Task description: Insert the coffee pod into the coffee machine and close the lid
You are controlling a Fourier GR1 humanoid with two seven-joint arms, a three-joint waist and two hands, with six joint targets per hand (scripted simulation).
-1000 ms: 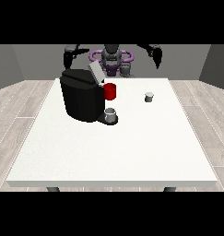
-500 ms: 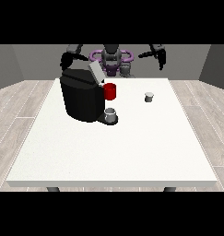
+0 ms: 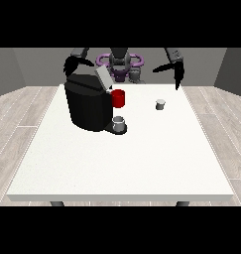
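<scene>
Fingers unclear on both hands, holding nothing | coffee pod (image 3: 160, 104) beside coffee machine (image 3: 87, 101), lid (image 3: 103, 78) up | cup (image 3: 119, 124) beneath.

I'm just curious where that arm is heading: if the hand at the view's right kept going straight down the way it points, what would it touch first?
Probably the bare white table near its far edge. The hand at the view's right points downward, and the small coffee pod sits off to its side, though depth is hard to judge.

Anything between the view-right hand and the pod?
Nothing visible. The hand at the view's right hangs above the table's far edge; the coffee pod stands alone on bare table nearer the camera, apart from the coffee machine.
</scene>
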